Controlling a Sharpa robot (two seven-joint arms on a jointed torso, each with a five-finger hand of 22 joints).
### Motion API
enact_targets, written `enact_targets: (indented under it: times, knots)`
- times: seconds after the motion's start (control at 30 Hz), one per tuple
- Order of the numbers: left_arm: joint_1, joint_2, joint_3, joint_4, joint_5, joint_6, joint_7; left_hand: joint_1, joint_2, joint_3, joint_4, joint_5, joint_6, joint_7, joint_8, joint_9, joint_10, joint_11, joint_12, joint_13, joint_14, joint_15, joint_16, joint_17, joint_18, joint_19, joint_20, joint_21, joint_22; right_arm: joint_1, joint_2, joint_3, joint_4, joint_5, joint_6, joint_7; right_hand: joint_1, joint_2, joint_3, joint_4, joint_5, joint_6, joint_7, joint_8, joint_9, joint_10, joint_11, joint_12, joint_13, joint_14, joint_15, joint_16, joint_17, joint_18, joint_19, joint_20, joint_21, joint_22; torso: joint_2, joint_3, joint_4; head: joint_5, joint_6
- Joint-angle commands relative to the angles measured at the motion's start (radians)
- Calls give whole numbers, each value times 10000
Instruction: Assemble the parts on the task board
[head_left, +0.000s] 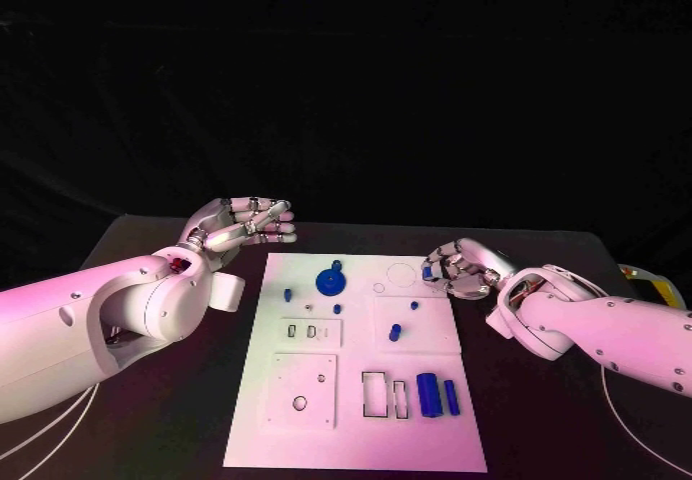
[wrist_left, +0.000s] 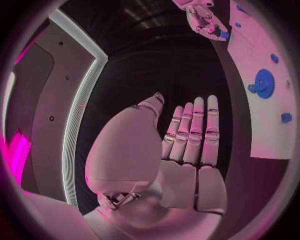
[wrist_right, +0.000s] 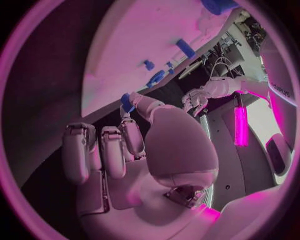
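Observation:
The white task board lies in the middle of the black table. On it are a blue gear, several small blue pegs such as one at mid-board, and two blue cylinders near the front. My right hand hovers at the board's far right edge and pinches a small blue part between thumb and a finger; the small blue part sits at the thumb's tip in the right wrist view. My left hand is raised beyond the board's far left corner, fingers stretched out, holding nothing.
Rectangular slots and a round hole mark the board's near half, and a ring outline lies near the right hand. A yellow-edged object sits at the table's right edge. Thin cables trail under the left arm.

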Motion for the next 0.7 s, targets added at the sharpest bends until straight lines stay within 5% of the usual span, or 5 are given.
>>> enact_targets:
  times: [0.03, 0.33, 0.7]
  knots:
    - [7, 50, 7, -42, 32, 167, 50, -12, 64, -50, -7, -56, -77, 183, -33, -9, 32, 49, -36, 11, -80, 24, -37, 12, 136, 23, 35, -54, -17, 78, 101, 5, 557, -693, -651, -1123, 51, 207, 62, 5, -66, 67, -94, 235, 173, 58, -1, 6, 4, 943, -70, 59, 2248, -159, 99, -75, 60, 1452, -59, 0, -6, 56, -57]
    - [7, 193, 3, -214, 32, 210, 26, -10, 66, -49, -6, -56, -74, 179, -31, -8, 38, 47, -35, 13, -80, 23, -37, 16, 136, 23, 35, -54, -19, 120, 967, -10, 1425, -1502, -604, -2366, -207, 86, 77, 60, 67, -17, -70, 261, 185, 61, 22, -12, 1, 991, -51, 117, 2471, -149, 76, -68, 23, 1426, -148, -7, 14, 268, -227]
    - [7, 327, 0, -337, 32, 244, 9, -10, 70, -48, -4, -56, -66, 173, -26, -6, 47, 43, -32, 15, -77, 22, -36, 20, 137, 25, 35, -54, -20, -143, 2209, -101, 1360, -2440, -169, -3036, -406, -10, 53, 123, 178, -10, -83, 315, 203, 109, 15, 18, 51, 982, -54, 107, 2432, -144, 68, -67, 4, 1417, -211, -42, 45, 459, -327]
